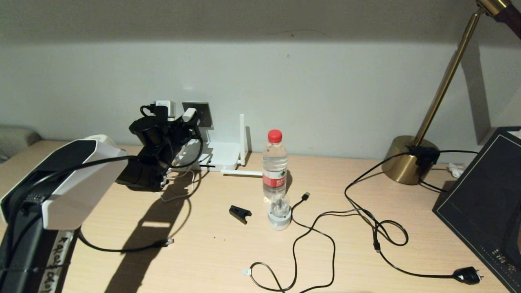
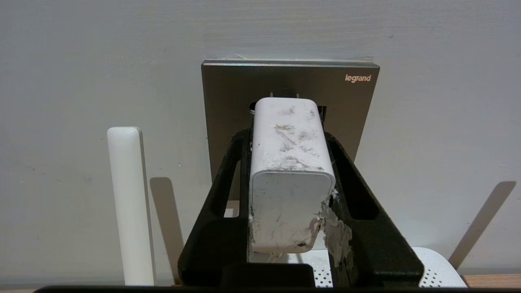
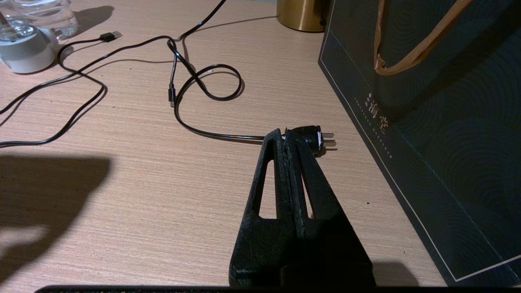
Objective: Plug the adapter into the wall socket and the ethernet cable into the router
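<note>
Wooden desk (image 1: 211,260) against a grey wall: left of centre in the head view, the left gripper (image 2: 291,134) clamps the adapter (image 2: 289,175), its prongs at the socket (image 2: 232,101). Right gripper (image 3: 285,140) closed, empty, at the right wrist view's lower centre.

Wall (image 1: 325,81): plain pale grey, matte, upper band in shadow. Desk (image 1: 211,252): light wood-grain top, set flush against the wall. Lamp (image 1: 411,158): round brass base at the desk's far right, slanted brass stem rising out of view. Lighting: warm, from the left; hard shadows fall across the desk's left half. Grey upholstered edge (image 1: 16,140) beyond the desk's far left corner.
</note>
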